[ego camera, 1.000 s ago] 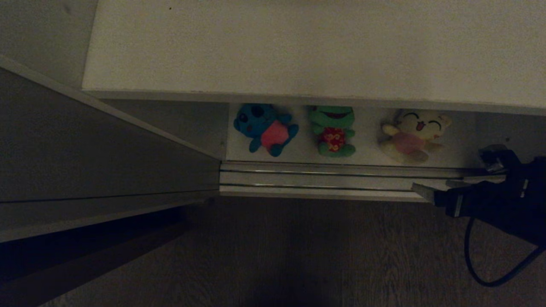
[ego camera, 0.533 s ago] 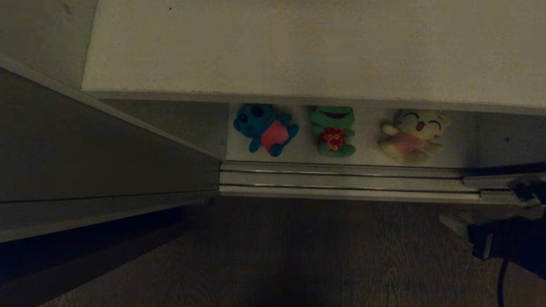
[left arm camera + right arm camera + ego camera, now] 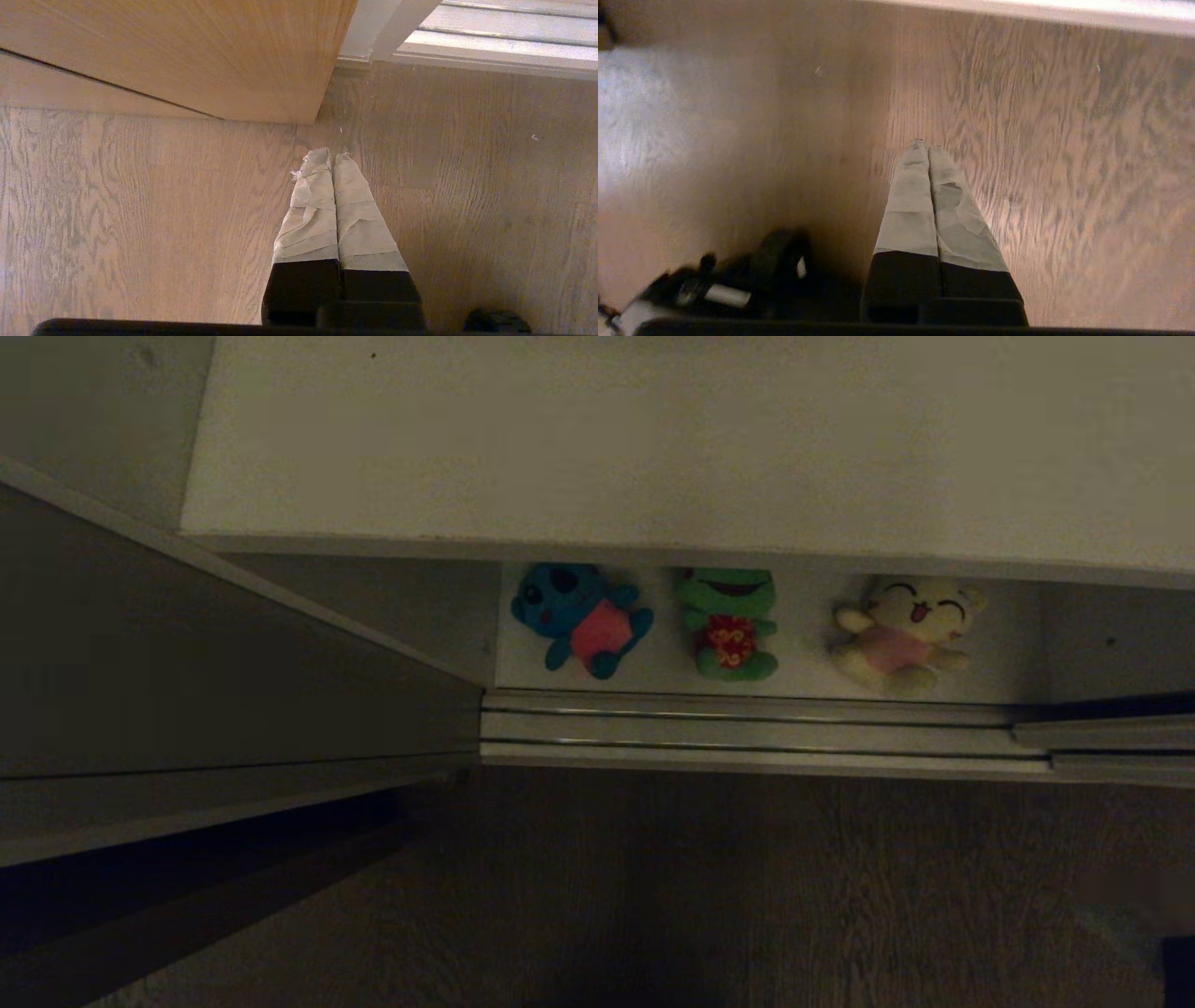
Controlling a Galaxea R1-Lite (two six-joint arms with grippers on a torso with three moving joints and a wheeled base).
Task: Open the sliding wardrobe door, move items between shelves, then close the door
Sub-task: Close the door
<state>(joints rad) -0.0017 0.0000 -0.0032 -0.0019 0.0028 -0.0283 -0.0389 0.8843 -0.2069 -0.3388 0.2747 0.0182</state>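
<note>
toys: blue plush (image 3: 581, 619), frog (image 3: 729, 623), yellow plush (image 3: 904, 633) along lower shelf (image 3: 812, 681) front edge | my right claw (image 3: 928, 148) and left claw (image 3: 331, 156) clenched empty over floor | risk: door (image 3: 187, 672) open, toys unmoved

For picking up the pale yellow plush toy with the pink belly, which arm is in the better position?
Probably right. The pale yellow plush toy lies at the row's right end on the white lower shelf. Both the right gripper and left gripper hang shut over the wooden floor.
</note>
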